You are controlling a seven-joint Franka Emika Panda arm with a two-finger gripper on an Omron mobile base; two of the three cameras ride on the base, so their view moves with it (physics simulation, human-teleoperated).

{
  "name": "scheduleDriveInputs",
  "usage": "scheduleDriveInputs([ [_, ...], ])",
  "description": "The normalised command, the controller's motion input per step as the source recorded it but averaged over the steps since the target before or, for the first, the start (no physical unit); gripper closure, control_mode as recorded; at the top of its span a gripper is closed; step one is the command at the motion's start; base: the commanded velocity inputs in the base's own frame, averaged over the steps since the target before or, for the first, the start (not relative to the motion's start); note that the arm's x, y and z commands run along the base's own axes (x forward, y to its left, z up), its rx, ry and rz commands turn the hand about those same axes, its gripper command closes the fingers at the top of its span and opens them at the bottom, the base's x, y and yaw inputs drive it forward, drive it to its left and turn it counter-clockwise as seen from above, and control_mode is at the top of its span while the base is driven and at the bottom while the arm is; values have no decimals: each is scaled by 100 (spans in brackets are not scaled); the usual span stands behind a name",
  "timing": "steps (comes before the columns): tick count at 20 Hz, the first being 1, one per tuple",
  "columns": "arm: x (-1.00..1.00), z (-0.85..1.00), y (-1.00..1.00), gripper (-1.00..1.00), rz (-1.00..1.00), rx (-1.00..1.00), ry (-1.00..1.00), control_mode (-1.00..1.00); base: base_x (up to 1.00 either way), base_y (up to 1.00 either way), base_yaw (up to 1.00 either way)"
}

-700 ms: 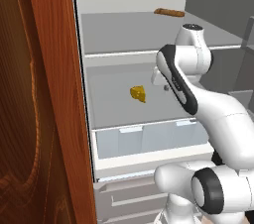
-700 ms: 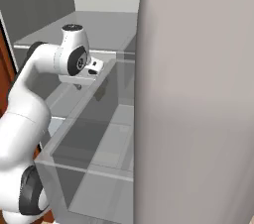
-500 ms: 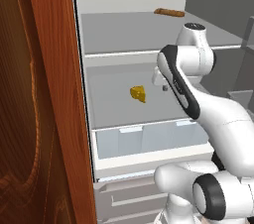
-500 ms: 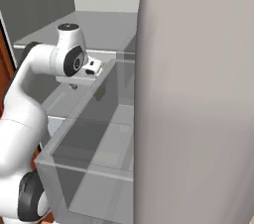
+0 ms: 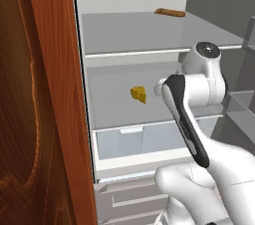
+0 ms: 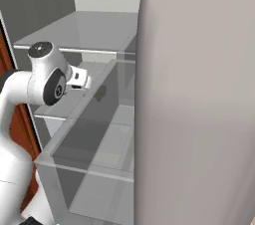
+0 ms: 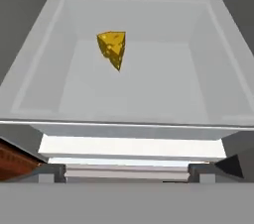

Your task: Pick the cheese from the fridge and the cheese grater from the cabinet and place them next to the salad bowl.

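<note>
The cheese [image 5: 139, 94] is a small yellow-orange wedge with holes, lying alone on the middle shelf of the open fridge [image 5: 149, 35]. My gripper [image 5: 162, 87] hovers just right of it at shelf height, a short way off. In the hand view the cheese [image 7: 112, 47] sits ahead on the grey shelf, left of centre, while my gripper [image 7: 127, 172] stands open with its tips far apart and nothing between them. From the right, the gripper [image 6: 79, 77] points into the fridge. The cheese grater, the cabinet and the salad bowl are out of view.
A brown elongated bread-like item [image 5: 169, 12] lies at the back of the top shelf. A pale translucent drawer [image 5: 144, 139] sits below the cheese shelf. A reddish wood-grain panel [image 5: 45, 94] borders the fridge on the left, and the grey fridge door [image 6: 199, 94] stands close on the right.
My wrist and hand have dropped a little in front of the middle shelf. The cheese has not moved and the jaws stay apart.
</note>
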Motion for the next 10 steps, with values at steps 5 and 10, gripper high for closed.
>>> scheduleDriveInputs([
  [5,-1,-18,0,-100,3,1,-34,-100,0,0,0],
  [10,18,-13,0,-100,0,1,-12,-100,0,0,0],
])
